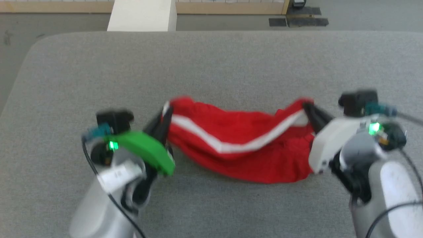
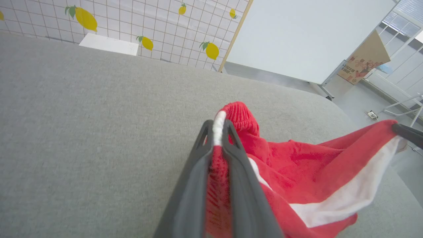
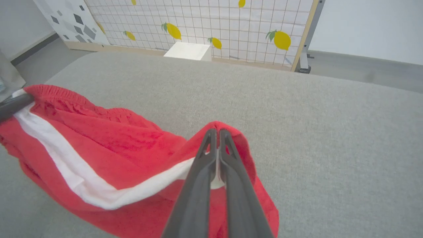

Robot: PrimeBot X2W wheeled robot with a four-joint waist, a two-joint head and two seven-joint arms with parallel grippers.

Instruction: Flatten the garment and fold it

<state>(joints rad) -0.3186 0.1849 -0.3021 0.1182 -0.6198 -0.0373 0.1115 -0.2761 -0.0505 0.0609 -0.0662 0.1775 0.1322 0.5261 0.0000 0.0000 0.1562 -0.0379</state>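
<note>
The left pincer (image 1: 166, 116) and the right pincer (image 1: 309, 109) were each shut tight on one end of the soft red shorts with white stripes (image 1: 238, 152). The shorts hung stretched between them over the grey cloth-covered worktop (image 1: 211, 66). Far behind stood a white box (image 1: 142, 15).

Left claw (image 1: 166, 112): two long dark grey fingers (image 2: 195, 191), slotted near the tips. Left wrist shell (image 1: 147, 150) bright green, with a lit green indicator (image 1: 113, 145) beside it. Black camera block (image 1: 114, 119) with teal connector (image 1: 99, 131) and thin black cable (image 1: 96, 172). White label (image 1: 117, 175) above pale grey left forearm (image 1: 96, 211).

Right claw (image 1: 309, 107): matching dark fingers. Right wrist shell (image 1: 330, 138) white. Green lamp (image 1: 374, 128), black housing (image 1: 358, 99) and teal plug (image 1: 376, 107) noted. Right forearm (image 1: 396, 195) pale grey, faintly scuffed.
</note>
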